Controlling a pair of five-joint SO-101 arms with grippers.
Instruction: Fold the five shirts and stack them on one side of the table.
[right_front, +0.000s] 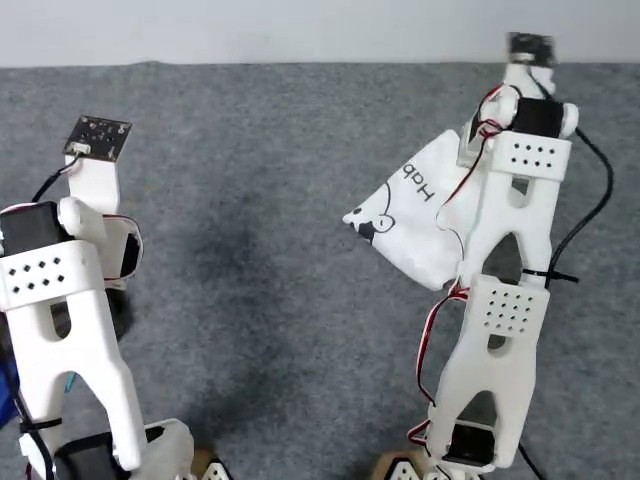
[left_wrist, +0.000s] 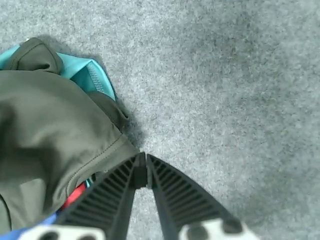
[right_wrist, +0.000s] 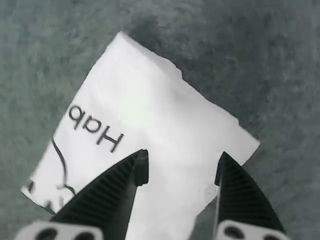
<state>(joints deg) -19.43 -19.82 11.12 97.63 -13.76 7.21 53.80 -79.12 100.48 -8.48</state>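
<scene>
My right hand (right_wrist: 182, 160) hangs spread over the white shirt (right_wrist: 150, 115), one finger on each side of its near edge. I cannot tell whether the tips touch the cloth. The white shirt (right_front: 415, 215) lies folded into a flat, slanted packet on the grey bench (right_front: 270, 180). It is on the right side towards the far edge, with black lettering and a small drawing facing up. In the high view my right arm (right_front: 510, 300) stretches across part of it.

My left hand (left_wrist: 146, 162) is pressed together, tips meeting, and I can see nothing between them. It points at bare bench just beside the hem of a dark shirt (left_wrist: 50, 135). That shirt sits rumpled on top of a heap. A teal shirt (left_wrist: 87, 75) pokes out under it on one side. A bit of red cloth (left_wrist: 75, 195) and a bit of blue cloth (left_wrist: 30, 227) show under it close to my fingers. My left arm (right_front: 60, 300) stands at the left edge of the bench, well apart from the white shirt.
</scene>
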